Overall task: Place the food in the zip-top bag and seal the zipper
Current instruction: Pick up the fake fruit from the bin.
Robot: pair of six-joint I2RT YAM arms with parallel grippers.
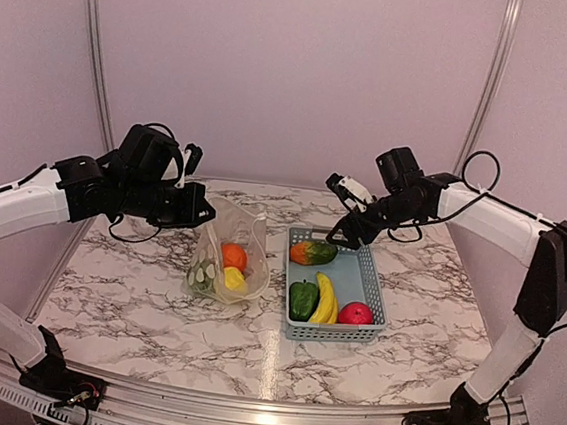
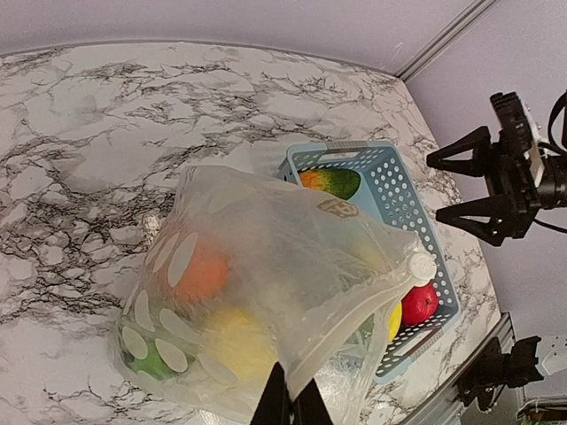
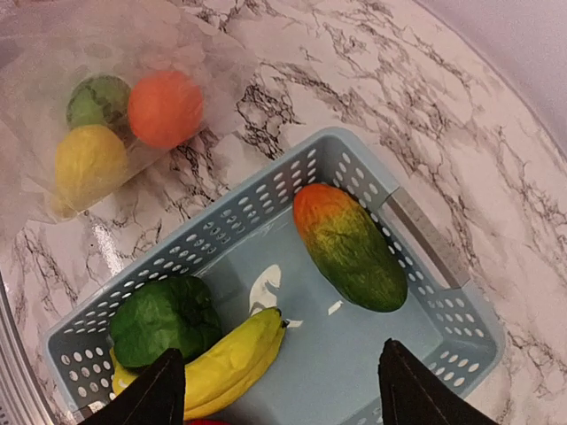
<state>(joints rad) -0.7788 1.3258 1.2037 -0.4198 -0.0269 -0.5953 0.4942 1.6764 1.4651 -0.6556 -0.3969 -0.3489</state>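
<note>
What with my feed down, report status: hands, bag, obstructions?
Left hand shut on zip-top bag, mouth held up. Right hand open, empty, over basket. Orange plus two bagged; banana plus three in basket. Nothing blocking.

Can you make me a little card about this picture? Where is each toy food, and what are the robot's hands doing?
inside the zip-top bag: orange, yellow piece, dark green piece
inside the basket: banana, green pepper, apple, orange-and-green fruit
bag mouth: looks open, not zipped
left gripper: shut on the bag's top edge, holding it up
right gripper: open, holding nothing, above the basket
</note>
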